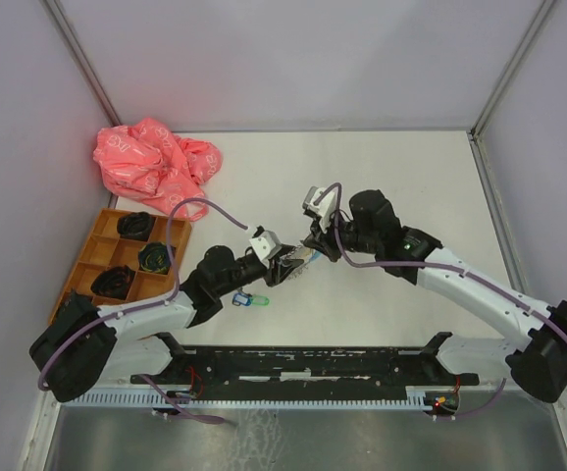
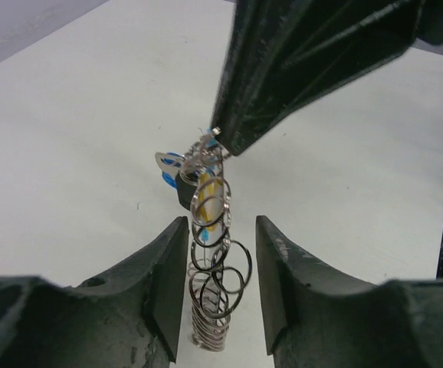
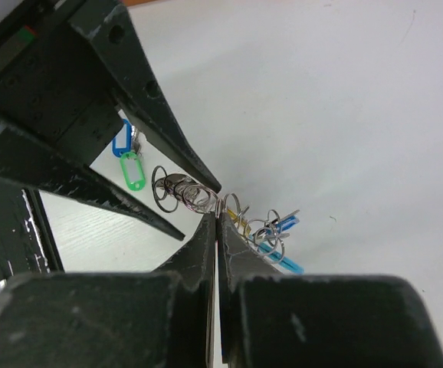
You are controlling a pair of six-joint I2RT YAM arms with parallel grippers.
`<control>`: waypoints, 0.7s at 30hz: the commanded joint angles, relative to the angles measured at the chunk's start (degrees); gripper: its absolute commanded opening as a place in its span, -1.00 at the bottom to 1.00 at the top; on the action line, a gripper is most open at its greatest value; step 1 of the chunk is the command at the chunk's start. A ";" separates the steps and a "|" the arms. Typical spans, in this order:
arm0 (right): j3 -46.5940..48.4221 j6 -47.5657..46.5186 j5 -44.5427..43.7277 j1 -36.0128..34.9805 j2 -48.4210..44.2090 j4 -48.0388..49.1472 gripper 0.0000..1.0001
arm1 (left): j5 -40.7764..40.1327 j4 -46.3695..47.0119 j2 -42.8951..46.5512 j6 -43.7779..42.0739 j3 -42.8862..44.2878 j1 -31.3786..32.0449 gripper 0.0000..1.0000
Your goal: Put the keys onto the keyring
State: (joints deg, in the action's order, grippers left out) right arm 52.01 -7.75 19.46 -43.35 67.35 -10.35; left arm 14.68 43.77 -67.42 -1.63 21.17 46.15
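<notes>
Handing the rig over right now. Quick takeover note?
Grippers: left gripper open, fingers either side of the keyring, not gripping. right gripper shut on the keyring, holding it up.
Done: yellow-tag key and blue-tag key appear to hang on it.
Left: green-tag key and second blue-tag key lie on the table by the left arm; thread them on.
</notes>
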 commanded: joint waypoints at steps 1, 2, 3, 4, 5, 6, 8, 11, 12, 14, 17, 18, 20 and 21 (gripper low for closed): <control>10.75 1.02 -2.98 0.02 3.51 -13.81 -0.99 | 1.86 -1.85 3.49 -6.57 1.59 0.23 0.01; 12.54 1.06 -3.00 -0.02 4.67 -16.23 -0.99 | 2.17 -2.32 4.02 -7.27 1.45 0.20 0.05; 14.53 1.08 -2.95 -0.03 5.92 -18.57 -0.99 | 2.32 -2.67 4.68 -7.88 1.38 0.17 0.10; 16.39 0.95 -2.89 0.02 7.09 -21.08 -0.99 | 2.58 -2.98 5.45 -8.39 1.33 0.18 0.14; 18.19 0.72 -2.92 0.02 8.49 -23.47 -0.99 | 3.04 -3.06 6.06 -8.79 1.21 0.17 0.16; 19.82 0.50 -2.96 0.02 10.07 -25.57 -0.99 | 3.55 -3.01 6.57 -9.12 1.02 0.21 0.18; 22.68 -0.16 -2.48 -0.03 12.52 -29.80 -0.99 | 4.80 -2.83 7.24 -9.62 0.81 0.24 0.19; 25.08 -1.99 -0.63 0.02 14.11 -32.13 -0.99 | 6.92 -2.76 7.27 -10.33 0.89 0.19 0.19; 24.84 -2.67 -0.06 0.02 13.88 -31.62 -0.99 | 7.80 -2.62 7.02 -10.53 0.86 0.21 0.19; 23.91 -4.33 1.58 0.02 13.13 -30.30 -0.99 | 9.69 -2.38 6.39 -10.93 1.16 0.23 0.17; 22.77 -6.25 3.45 0.02 12.09 -29.11 -0.99 | 12.39 -2.30 5.11 -11.07 1.86 0.17 0.16; 22.78 -6.49 3.59 -0.02 11.96 -29.00 -0.99 | 12.62 -2.29 4.64 -11.07 2.05 0.21 0.16; 22.85 -6.88 4.00 0.02 11.95 -29.04 -0.99 | 12.37 -2.35 3.80 -11.05 2.45 0.17 0.16; 22.79 -7.04 4.27 0.02 11.95 -29.17 -0.99 | 12.27 -2.37 3.40 -11.04 2.71 0.17 0.16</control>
State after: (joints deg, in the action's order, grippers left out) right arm 73.71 -12.34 20.99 -43.35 81.47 -40.77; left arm 24.40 39.51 -62.72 -10.33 21.23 46.15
